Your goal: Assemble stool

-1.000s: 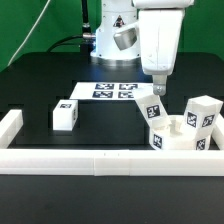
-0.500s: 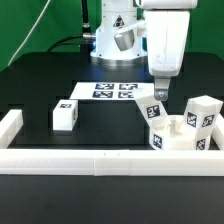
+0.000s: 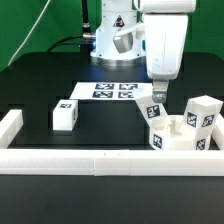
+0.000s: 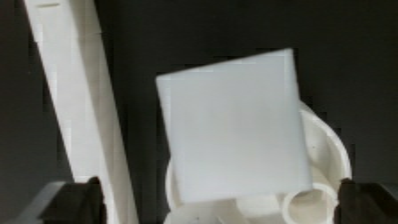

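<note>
The white round seat (image 3: 181, 139) lies at the exterior view's right, against the front rail. One tagged white leg (image 3: 155, 109) leans to the left on the seat's left part. My gripper (image 3: 159, 94) hangs right over this leg's top. In the wrist view the leg (image 4: 231, 115) fills the middle, and my gripper (image 4: 222, 205) has its dark fingers (image 4: 80, 200) spread wide with a gap on each side of it, so it is open. The seat's rim (image 4: 326, 150) and a socket hole show beside it. A second leg (image 3: 203, 112) stands at the seat's far right. A third leg (image 3: 65, 115) lies on the table at the left.
The long white border rail (image 3: 100, 160) runs along the front with short ends at both sides, and also shows in the wrist view (image 4: 71, 100). The marker board (image 3: 115, 90) lies flat behind the middle. The robot base stands at the back.
My gripper has shifted slightly down. The leg under it and the other parts have not moved.
</note>
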Available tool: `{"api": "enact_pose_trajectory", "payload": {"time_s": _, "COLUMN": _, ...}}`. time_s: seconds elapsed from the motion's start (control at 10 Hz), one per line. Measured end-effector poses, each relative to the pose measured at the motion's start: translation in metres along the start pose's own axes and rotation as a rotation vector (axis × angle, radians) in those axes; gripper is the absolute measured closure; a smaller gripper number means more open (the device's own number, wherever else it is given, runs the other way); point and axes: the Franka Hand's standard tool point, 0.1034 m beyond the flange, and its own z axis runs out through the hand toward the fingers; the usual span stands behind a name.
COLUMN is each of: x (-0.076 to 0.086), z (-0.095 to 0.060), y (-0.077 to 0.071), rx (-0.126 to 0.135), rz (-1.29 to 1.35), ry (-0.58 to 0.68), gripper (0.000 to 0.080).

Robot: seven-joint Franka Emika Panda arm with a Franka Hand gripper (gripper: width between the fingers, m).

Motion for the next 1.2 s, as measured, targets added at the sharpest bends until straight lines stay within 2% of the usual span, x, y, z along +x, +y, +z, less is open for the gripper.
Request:
{"api": "enact_pose_trajectory", "payload": {"time_s": 0.6, "x": -0.0017, "z": 0.0078, "y": -0.0048, "rx": 0.015, "rz": 0.015, "ry": -0.001, "gripper": 0.0151}}
{"api": "enact_pose_trajectory", "payload": {"time_s": 0.8, "x": -0.0012, "z": 0.0076, "y": -0.0047, "rx": 0.015, "rz": 0.014, "ry": -0.001, "gripper": 0.0425}}
{"api": "enact_pose_trajectory", "payload": {"time_s": 0.9, "x": -0.0013, "z": 0.0055, "y": -0.0032, "rx": 0.010, "rz": 0.015, "ry": 0.000, "gripper": 0.0452}}
{"api": "enact_pose_trajectory", "payload": {"time_s": 1.2, "x": -0.0012, "z": 0.0054, "y": -0.0032, "rx": 0.010, "rz": 0.051, "ry": 0.000, "gripper": 0.0452}}
